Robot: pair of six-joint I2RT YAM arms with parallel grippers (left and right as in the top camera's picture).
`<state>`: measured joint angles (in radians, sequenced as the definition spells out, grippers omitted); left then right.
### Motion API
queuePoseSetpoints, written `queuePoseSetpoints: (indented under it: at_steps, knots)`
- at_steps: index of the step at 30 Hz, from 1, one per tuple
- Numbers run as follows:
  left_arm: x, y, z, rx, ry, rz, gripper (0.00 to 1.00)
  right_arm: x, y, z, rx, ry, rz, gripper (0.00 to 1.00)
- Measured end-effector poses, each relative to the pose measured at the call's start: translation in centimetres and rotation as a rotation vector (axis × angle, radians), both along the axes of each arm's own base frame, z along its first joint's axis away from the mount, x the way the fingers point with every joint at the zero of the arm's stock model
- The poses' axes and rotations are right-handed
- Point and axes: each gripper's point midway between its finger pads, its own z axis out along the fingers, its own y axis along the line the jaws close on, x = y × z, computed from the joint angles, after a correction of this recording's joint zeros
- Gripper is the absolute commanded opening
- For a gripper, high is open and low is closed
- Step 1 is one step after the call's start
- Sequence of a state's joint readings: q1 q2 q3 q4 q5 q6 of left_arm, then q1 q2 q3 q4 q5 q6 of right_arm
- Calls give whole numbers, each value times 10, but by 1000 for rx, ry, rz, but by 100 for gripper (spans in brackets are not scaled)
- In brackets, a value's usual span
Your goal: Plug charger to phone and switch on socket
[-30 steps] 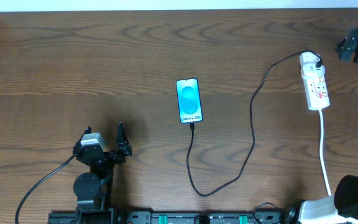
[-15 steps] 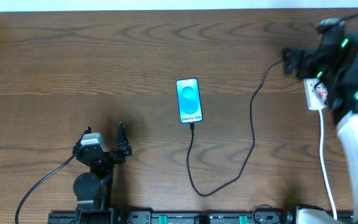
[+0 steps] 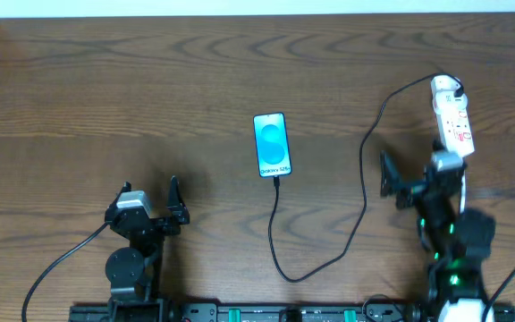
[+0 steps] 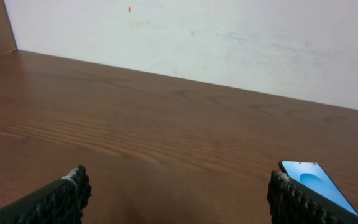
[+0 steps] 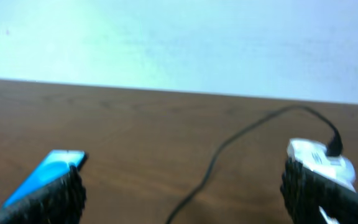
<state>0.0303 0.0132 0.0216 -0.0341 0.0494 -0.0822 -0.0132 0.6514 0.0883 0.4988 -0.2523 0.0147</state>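
The phone (image 3: 272, 144), its cyan screen lit, lies flat at mid-table. The charger cable (image 3: 363, 192) runs from the phone's near edge, loops toward the front and climbs to the far end of the white socket (image 3: 454, 121) at far right. My right gripper (image 3: 414, 176) is open and empty, well above the table just in front of the socket, between cable and socket cord. The right wrist view shows the phone (image 5: 47, 171), cable (image 5: 229, 146) and socket (image 5: 319, 158) beyond the open jaws (image 5: 182, 190). My left gripper (image 3: 150, 199) is open and empty at front left; its wrist view shows the jaws (image 4: 179, 196) and phone (image 4: 321, 186).
The socket's white cord (image 3: 466, 215) runs from the socket toward the front right, past my right arm. A pale wall (image 4: 197, 37) bounds the table's far edge. Arm bases and a rail (image 3: 266, 313) line the front edge.
My right arm swung from the far right corner, across the socket, down to the front right. The socket shows fully again. Phone, cable and left arm have not moved.
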Motion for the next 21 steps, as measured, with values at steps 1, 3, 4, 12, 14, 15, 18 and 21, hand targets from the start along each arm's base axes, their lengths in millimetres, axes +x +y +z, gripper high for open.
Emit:
queuePoseSetpoints:
  at_steps: [1,3,4,12,14,15,18,21]
  knots:
    - [0,0,0,1,0,0,92,-6,0,-6,0,-5,-1,99]
    - [0,0,0,1,0,0,92,-14,0,-24,0,35,-3,99]
    - [0,0,0,1,0,0,92,-16,-1,-29,0,51,-6,99]
    - [0,0,0,2,0,0,92,-26,-2,-19,-8,14,-14,99]
    - [0,0,0,1,0,0,92,-28,-3,-21,-9,21,-17,99]
    - [0,0,0,2,0,0,92,-30,-3,-22,-9,23,-18,99]
    - [0,0,0,2,0,0,92,-34,-4,-23,-11,26,-25,99]
    - [0,0,0,2,0,0,93,-37,-6,-21,-14,17,-35,99]
